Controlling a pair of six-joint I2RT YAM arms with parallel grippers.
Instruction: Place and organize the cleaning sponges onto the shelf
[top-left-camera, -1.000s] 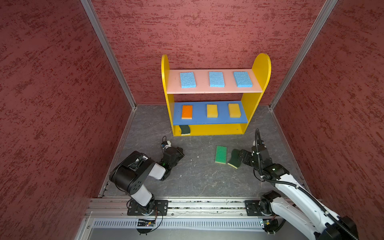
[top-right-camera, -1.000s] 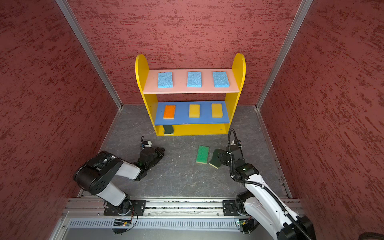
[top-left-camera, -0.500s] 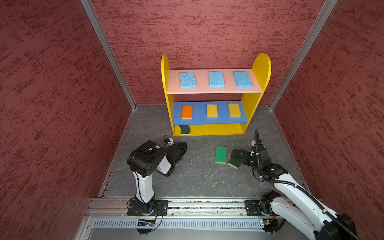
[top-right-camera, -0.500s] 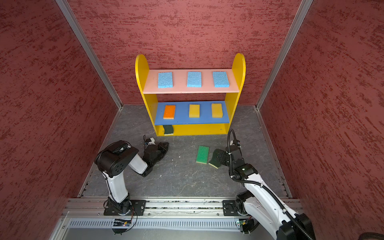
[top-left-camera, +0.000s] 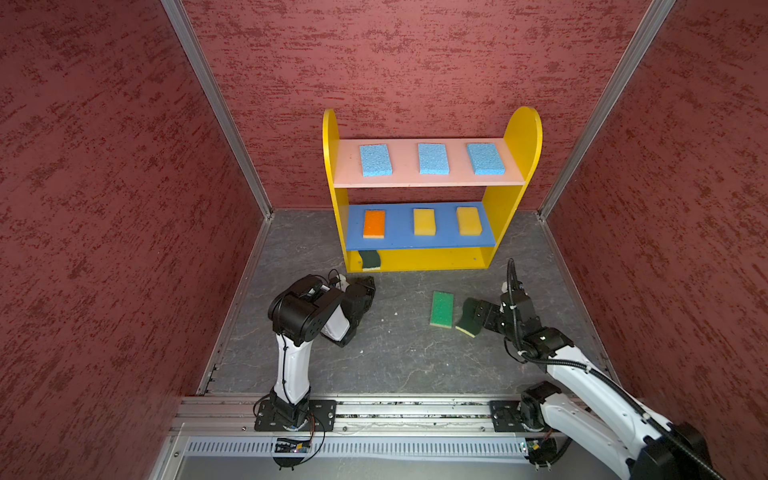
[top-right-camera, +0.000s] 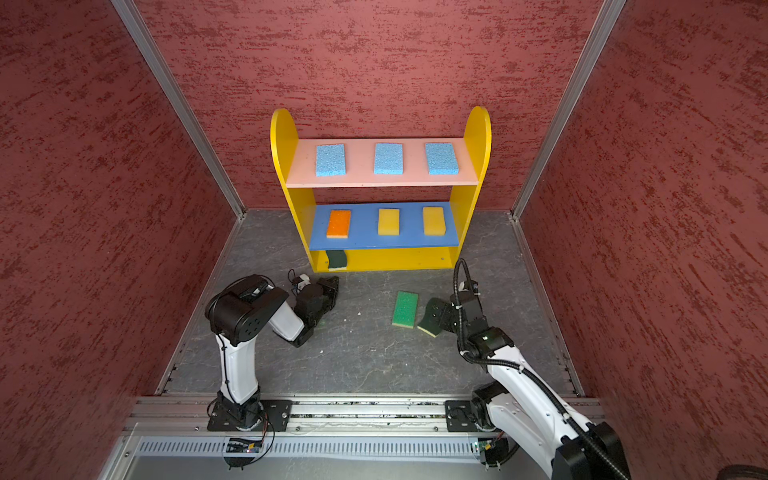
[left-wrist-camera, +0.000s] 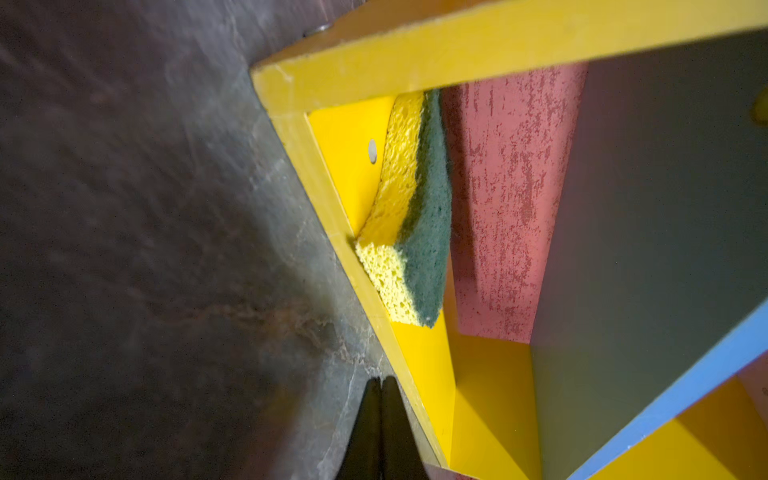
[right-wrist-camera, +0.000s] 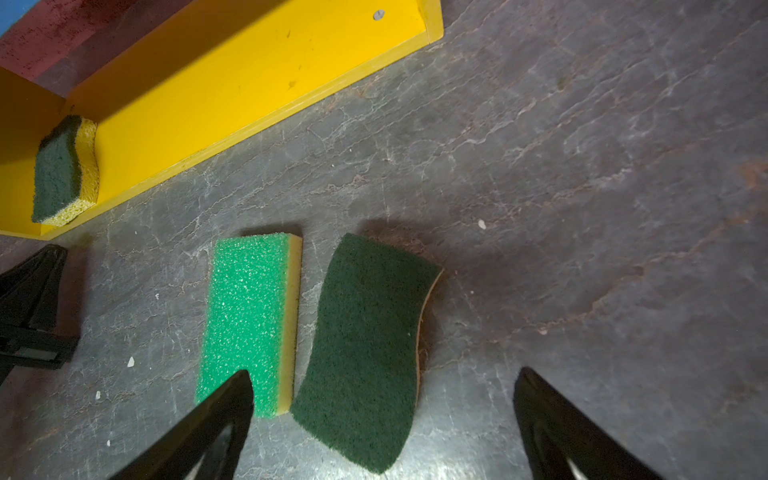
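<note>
**Enclosure and worktop.** A dark grey, slate-veined worktop with pale specks is boxed in by three rough, red-mottled walls joined by aluminium corner posts; a metal rail carries both arm bases.

The shelf, flat painted boards with round-topped yellow side panels, stands against the back wall, ahead of both claws. Its pink upper board bears three light blue porous sponges in a row; the blue middle board bears an orange-topped sponge and two yellow sponges. On the yellow bottom board, a wavy-edged sponge, dark green scouring fleece over coarse yellow foam, lies just ahead of the left claw, whose jaws are pressed together, empty, low over the worktop near the shelf's front corner.

The right claw is spread wide and grasps nothing. Between its fingers, seen from the wrist, lies a second dark green wavy sponge on the worktop; a bright green-topped rectangular sponge, grainy above a yellow base, lies just beside it on the side towards the left claw. Whether the fingers touch either cannot be told.
</note>
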